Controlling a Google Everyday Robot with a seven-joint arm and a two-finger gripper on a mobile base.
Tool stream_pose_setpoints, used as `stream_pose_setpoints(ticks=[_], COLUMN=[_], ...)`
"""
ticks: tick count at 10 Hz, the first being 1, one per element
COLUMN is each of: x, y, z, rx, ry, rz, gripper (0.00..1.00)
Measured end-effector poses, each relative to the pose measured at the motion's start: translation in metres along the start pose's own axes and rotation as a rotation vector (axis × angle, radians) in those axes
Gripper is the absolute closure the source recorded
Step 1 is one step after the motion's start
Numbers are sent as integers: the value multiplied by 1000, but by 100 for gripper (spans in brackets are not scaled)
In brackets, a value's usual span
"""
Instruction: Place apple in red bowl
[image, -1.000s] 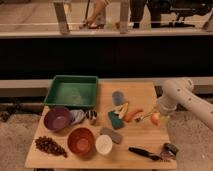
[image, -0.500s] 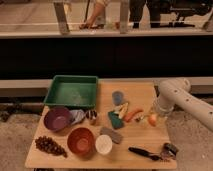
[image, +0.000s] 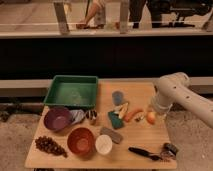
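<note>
The apple (image: 151, 117), small and yellow-orange with a red blush, is at the right side of the wooden table (image: 150, 140), just right of the carrot. My gripper (image: 151, 114) hangs at the end of the white arm that comes in from the right, directly over the apple and shut on it. The apple is up in the air, well above the tabletop. The red bowl (image: 81, 141) stands empty near the front left, well away from the gripper.
A purple bowl (image: 57, 119) and a green tray (image: 72, 91) are at the left. An orange carrot (image: 133, 114), a green sponge (image: 116, 120), a grey can (image: 117, 97), a white cup (image: 103, 144), dark grapes (image: 49, 146) and a black brush (image: 142, 152) lie around.
The arm and the apple have shifted slightly left together, toward the carrot. Everything else on the table stays where it was.
</note>
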Motion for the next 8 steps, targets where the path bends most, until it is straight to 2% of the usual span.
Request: stream_pose_setpoints(ticks=[1, 2, 6, 8], x=[-12, -33, -55, -75], y=[-3, -9, -11, -14], z=[-2, -6, -13, -14], rx=[-4, -10, -19, -18], ry=[-1, -3, -11, -18], rz=[-19, -55, -126, -161], gripper=[100, 100, 100, 100])
